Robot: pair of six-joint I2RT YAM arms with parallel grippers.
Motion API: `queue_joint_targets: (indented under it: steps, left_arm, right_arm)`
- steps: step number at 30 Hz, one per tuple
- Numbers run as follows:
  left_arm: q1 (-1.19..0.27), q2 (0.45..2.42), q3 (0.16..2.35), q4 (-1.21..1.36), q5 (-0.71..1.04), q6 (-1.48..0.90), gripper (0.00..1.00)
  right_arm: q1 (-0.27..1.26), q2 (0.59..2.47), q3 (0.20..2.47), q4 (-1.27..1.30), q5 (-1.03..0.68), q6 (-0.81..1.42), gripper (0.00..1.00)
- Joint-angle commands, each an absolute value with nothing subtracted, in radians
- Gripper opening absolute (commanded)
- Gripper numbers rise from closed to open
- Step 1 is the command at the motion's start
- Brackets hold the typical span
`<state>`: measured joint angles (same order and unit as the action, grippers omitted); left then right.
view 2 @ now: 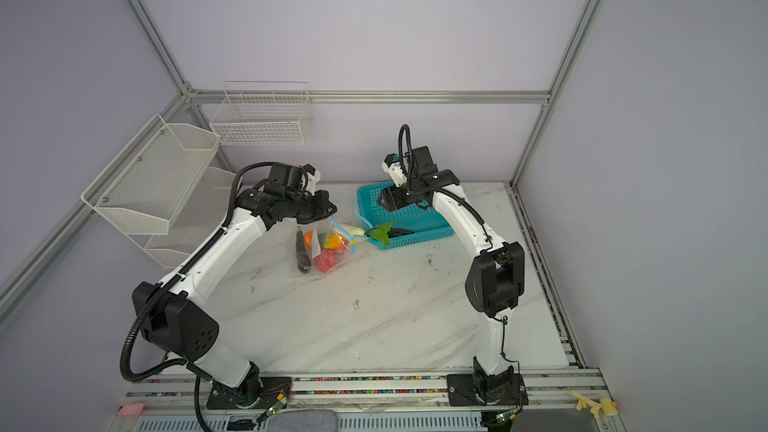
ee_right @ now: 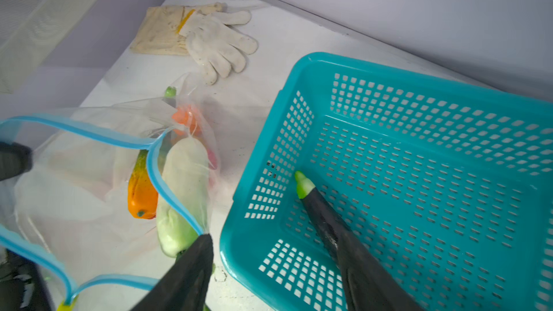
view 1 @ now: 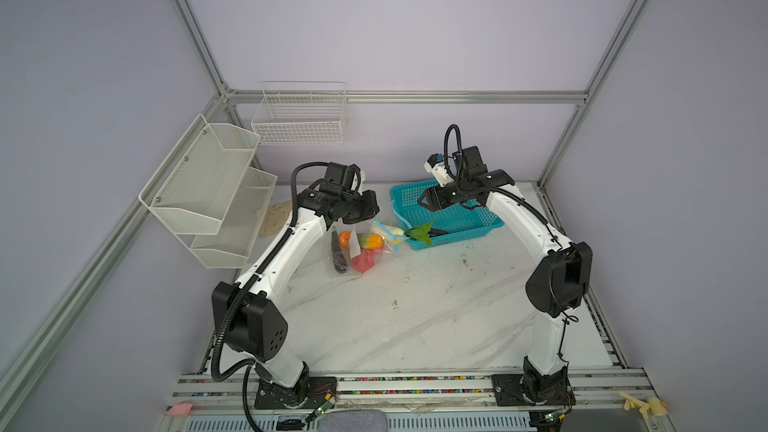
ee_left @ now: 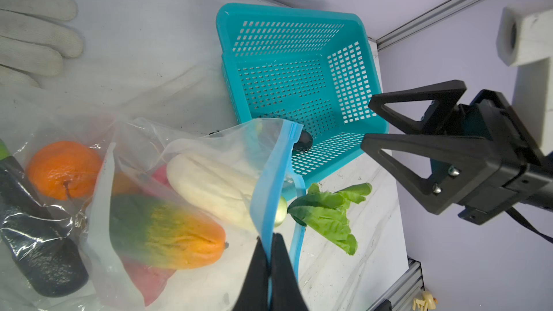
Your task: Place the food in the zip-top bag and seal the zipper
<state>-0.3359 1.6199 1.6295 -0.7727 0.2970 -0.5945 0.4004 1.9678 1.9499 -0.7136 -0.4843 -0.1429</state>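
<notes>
Live on my screens, the left gripper (ee_left: 270, 239) had its black fingers pressed together on the light blue zipper strip (ee_left: 270, 181). It pinched one lip of the clear crinkly plastic zip-top bag (ee_left: 206, 142) and held it up, so the mouth gaped toward the teal perforated plastic basket (ee_left: 299, 14). The bag lay on the white marbled tabletop (view 1: 415, 305) near the basket's front corner, with the small yellow slider tab (ee_right: 64, 305) at one end of the strip. Inside I saw a round orange toy fruit (ee_left: 64, 169), a dark purple-black toy eggplant (ee_left: 39, 252), a green-to-orange mango-shaped piece (ee_left: 167, 234) and a red piece (ee_left: 149, 282) underneath. The long white toy radish (ee_left: 209, 183) was only part-way in, its body behind the film and its green leaves (ee_left: 329, 213) out on the table. The right gripper (ee_left: 368, 123) hung over the basket's corner, jaws spread, holding nothing. In its wrist view one finger stood over the second dark eggplant with a green stem (ee_right: 323, 216) on the basket floor; touching or not, I couldn't tell. A white cotton work glove (ee_right: 221, 43) lay near the back wall.
</notes>
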Motion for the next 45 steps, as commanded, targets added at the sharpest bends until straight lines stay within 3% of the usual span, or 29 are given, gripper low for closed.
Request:
queue_joint_targets:
  steps: [1,12,24,36,45]
  left_arm:
    - [-0.322,1.573,1.611,-0.721,0.338,-0.619,0.00]
    - [-0.288,1.548,1.628,-0.717,0.367,-0.632,0.00]
    - [-0.265,1.510,1.618,-0.716,0.378,-0.640,0.00]
    - [-0.256,1.503,1.603,-0.715,0.383,-0.635,0.00]
    - [-0.248,1.502,1.593,-0.716,0.388,-0.634,0.00]
  right_arm:
    - [0.404,1.991,1.948,-0.704,-0.631,-0.140,0.67]
    - [0.427,1.995,1.950,-0.671,-0.745,-0.135,0.64]
    - [0.536,2.112,2.114,-0.750,-0.685,-0.183,0.61]
    - [0.555,2.188,2.258,-0.807,-0.686,-0.184,0.45]
    - [0.555,2.176,2.289,-0.822,-0.675,-0.179,0.41]
